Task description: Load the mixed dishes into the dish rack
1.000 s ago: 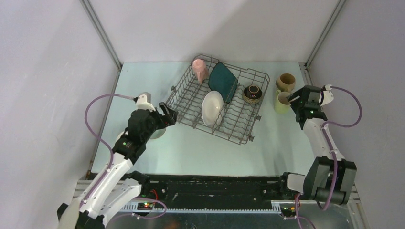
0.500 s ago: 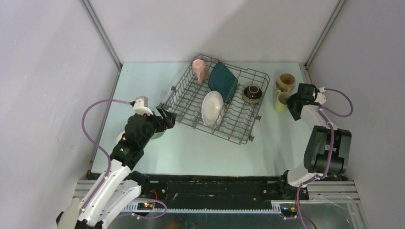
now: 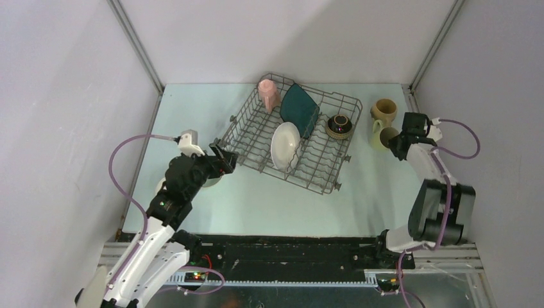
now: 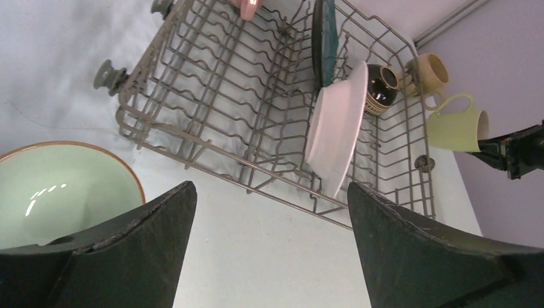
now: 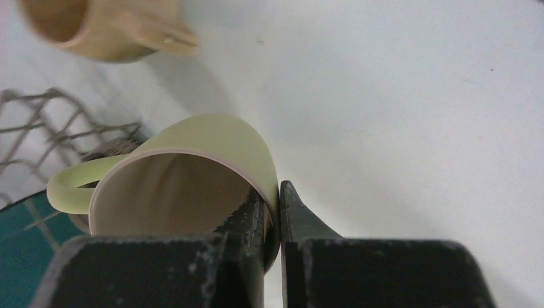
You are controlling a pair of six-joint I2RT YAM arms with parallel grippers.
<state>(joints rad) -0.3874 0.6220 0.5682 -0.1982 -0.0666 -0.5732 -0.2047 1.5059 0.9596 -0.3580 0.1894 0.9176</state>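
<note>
So the right jaws are clamped on the wall of the light-green mug (image 5: pixel 192 160), which sits tilted by the bench's right edge. Grab looks done. Next I'd lift it over into the dish rack (image 4: pixel 218 70). Meanwhile the left jaws gape wide near the pale green bowl (image 4: pixel 64 192).

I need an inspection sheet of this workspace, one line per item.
Surface: pale green table, no spill seen.
Job's things: dish rack holds pink mug, teal plate, white plate, brown bowl; tan mug, light-green mug right of it; pale green bowl left.
Clutter: nothing seen.
Grippers: left gripper open, empty; right gripper shut on the light-green mug's rim.
Cables: purple cables loop off both wrists, clear of dishes.
Surroundings: grey walls, metal frame posts.
</note>
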